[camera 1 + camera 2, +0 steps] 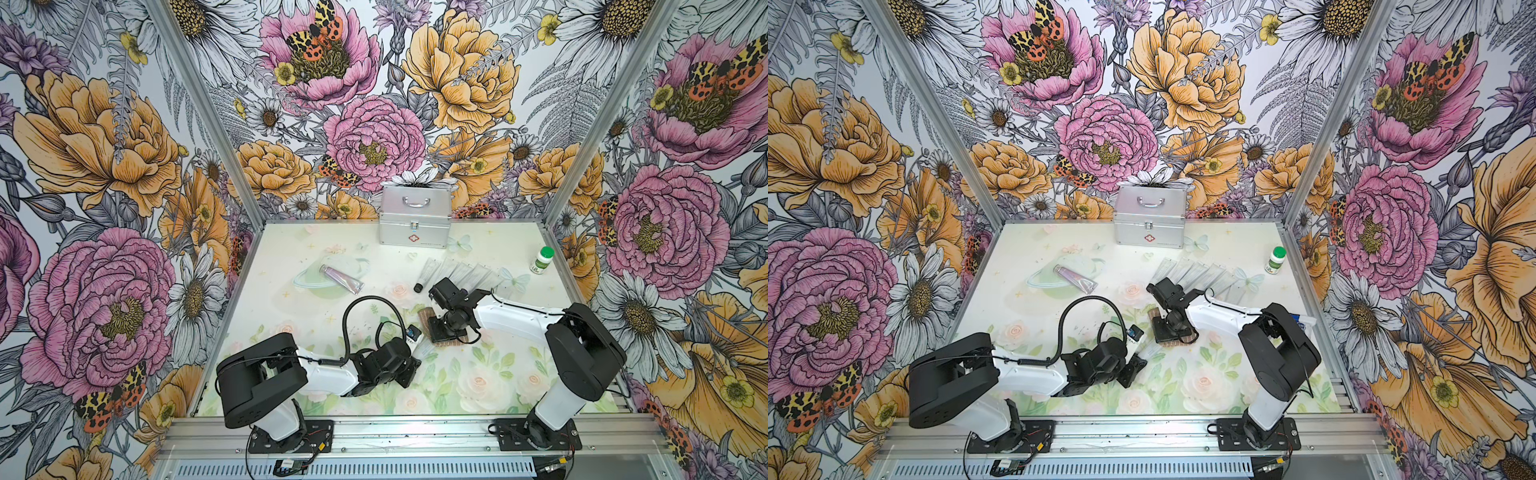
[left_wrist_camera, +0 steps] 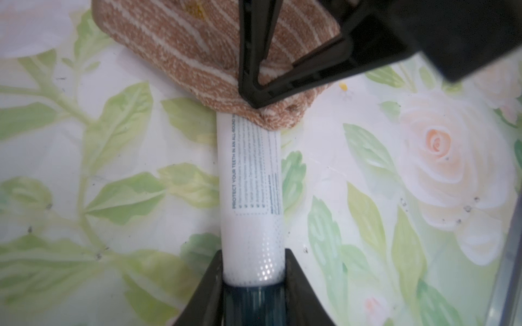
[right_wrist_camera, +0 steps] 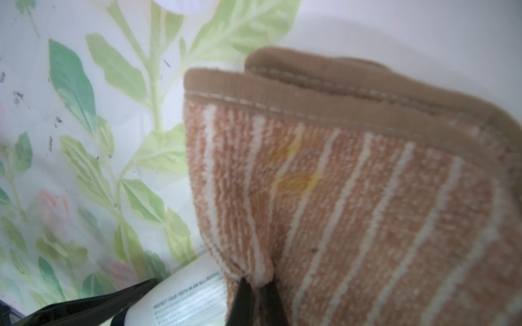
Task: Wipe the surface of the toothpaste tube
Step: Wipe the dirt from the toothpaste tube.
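Tube (image 1: 424, 347) sits on or just over the tabletop (image 1: 490, 374) in both top views, front of centre, bridging the two arms, apparently so one steadies it while the other rubs.

In the left wrist view, the left pincer (image 2: 252, 254) is clenched on the tube's cap end, leaving the printed body bare. The towel (image 2: 183, 48) covers the far end.

In the right wrist view, the right pincer (image 3: 255, 283) pinches a towel fold tight, seemingly pressing it onto the tube (image 3: 192, 299).
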Motion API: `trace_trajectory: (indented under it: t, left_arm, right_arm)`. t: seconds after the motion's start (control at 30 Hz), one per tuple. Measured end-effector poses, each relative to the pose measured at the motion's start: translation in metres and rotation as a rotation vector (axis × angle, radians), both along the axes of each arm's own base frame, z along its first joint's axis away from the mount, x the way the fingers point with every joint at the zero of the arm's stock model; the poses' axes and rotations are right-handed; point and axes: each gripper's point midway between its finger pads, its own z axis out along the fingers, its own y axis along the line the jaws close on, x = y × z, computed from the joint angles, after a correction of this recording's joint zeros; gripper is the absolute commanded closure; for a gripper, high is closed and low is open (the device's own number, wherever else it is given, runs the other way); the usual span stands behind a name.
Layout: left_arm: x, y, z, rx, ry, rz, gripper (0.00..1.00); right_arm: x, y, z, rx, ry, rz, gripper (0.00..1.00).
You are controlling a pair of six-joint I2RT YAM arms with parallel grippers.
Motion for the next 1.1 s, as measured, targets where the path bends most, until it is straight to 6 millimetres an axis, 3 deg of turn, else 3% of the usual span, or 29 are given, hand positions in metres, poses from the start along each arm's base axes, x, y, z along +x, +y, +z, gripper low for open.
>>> trace_trajectory:
  t: [0.37, 0.6, 0.83, 1.1]
  left_arm:
    - [0.000, 0.000, 0.000, -0.005, -0.003, 0.000, 0.70]
    - [0.000, 0.000, 0.000, -0.004, -0.002, 0.001, 0.70]
    - [0.000, 0.000, 0.000, -0.004, -0.002, 0.001, 0.70]
    - [0.001, 0.001, 0.000, -0.006, -0.001, 0.004, 0.70]
  right_arm:
    - [0.026, -0.037, -0.007, -0.041, -0.018, -0.095, 1.00]
    - [0.020, -0.027, -0.006, -0.086, -0.057, -0.059, 1.00]
    - [-0.002, 0.003, 0.003, -0.063, -0.072, 0.010, 1.00]
    - [0.001, 0.003, 0.000, -0.050, -0.042, 0.003, 1.00]
